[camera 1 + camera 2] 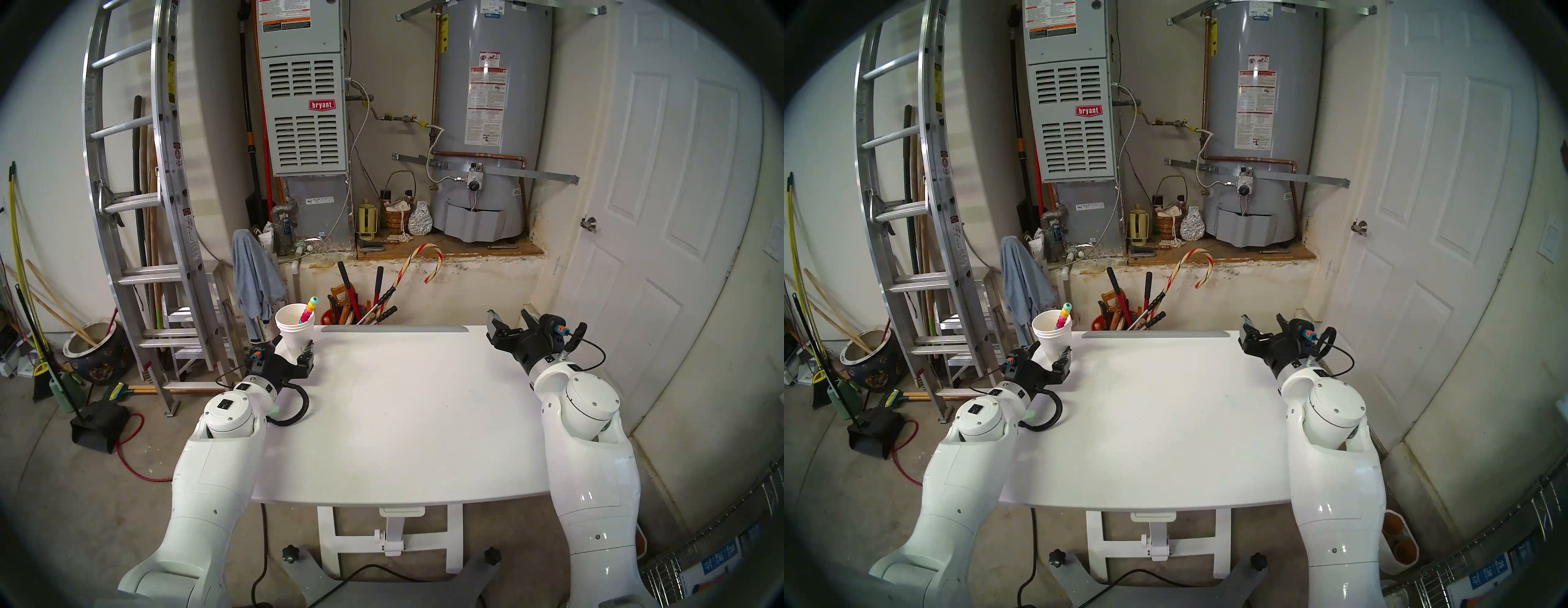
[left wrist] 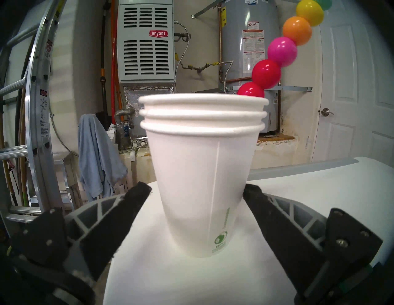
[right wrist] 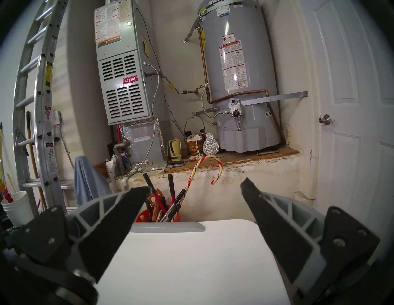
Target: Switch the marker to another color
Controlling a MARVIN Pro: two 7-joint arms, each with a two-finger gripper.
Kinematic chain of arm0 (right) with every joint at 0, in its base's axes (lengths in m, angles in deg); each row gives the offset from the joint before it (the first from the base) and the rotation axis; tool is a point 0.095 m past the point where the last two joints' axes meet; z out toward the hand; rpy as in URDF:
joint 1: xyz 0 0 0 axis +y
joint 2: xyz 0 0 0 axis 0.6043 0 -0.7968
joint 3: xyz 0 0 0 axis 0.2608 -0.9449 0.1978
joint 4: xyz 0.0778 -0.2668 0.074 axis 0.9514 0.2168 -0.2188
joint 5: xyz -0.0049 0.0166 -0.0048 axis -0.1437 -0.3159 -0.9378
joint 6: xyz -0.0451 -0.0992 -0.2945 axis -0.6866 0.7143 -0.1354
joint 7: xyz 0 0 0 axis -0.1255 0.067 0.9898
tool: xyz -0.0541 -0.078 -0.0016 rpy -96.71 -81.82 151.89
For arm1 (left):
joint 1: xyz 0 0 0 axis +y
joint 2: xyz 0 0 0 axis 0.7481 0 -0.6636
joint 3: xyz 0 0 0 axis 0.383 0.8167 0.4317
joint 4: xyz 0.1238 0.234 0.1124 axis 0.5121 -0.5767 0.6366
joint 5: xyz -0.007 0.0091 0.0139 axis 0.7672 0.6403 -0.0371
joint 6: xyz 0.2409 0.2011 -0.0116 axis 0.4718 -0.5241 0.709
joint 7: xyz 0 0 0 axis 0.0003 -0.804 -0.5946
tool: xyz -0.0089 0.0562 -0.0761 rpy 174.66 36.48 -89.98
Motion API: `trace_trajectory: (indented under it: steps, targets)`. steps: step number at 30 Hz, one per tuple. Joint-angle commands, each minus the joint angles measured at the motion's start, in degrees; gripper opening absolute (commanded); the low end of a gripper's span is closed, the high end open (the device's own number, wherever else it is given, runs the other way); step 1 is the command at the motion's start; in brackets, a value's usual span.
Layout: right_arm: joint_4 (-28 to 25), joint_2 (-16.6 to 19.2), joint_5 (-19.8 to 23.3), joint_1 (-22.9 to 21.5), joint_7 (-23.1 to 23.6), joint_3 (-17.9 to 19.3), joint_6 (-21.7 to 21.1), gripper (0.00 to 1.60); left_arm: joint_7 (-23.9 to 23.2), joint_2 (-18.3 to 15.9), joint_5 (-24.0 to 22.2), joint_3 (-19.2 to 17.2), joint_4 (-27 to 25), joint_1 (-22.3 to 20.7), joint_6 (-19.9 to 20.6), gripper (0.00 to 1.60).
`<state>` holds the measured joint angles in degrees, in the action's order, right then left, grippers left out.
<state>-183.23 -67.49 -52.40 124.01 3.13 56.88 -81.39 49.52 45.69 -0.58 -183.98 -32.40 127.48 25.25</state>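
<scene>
Left wrist view shows the left gripper (image 2: 197, 191) spread wide around the base of the stacked paper cups (image 2: 204, 170) holding the leaning beaded marker (image 2: 281, 51), so steadying looks underway, while the right gripper (image 1: 509, 325), open and idle, must reach across to pull the marker.

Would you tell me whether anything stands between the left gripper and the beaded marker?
Yes: the marker stands inside stacked white cups, whose wall sits between the open left gripper and its lower part; only its top beads are clear.

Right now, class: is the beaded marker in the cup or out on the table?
In: the marker leans inside the stacked white cups, upper beads above the rim.
</scene>
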Motion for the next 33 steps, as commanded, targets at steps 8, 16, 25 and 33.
trace_trajectory:
  steps: [8,16,25,33]
  targets:
    - [0.12,0.01,0.03,-1.83,0.09,0.06,1.21,1.6,-1.36,0.05,-0.35,0.34,2.66,-3.45,-2.64,1.6]
    - [0.27,0.11,-0.04,-1.79,0.33,0.05,1.37,1.6,-1.44,0.24,-0.34,0.47,3.73,-4.07,-3.52,0.79]
    - [0.56,0.12,-0.31,-1.77,0.39,-0.06,1.64,1.6,-2.07,0.11,-0.76,0.43,3.88,-4.07,-4.6,0.44]
    - [0.61,-0.19,-0.17,-1.03,1.11,-0.51,2.48,1.6,-3.49,0.07,-1.76,0.09,1.19,-1.55,-5.88,0.24]
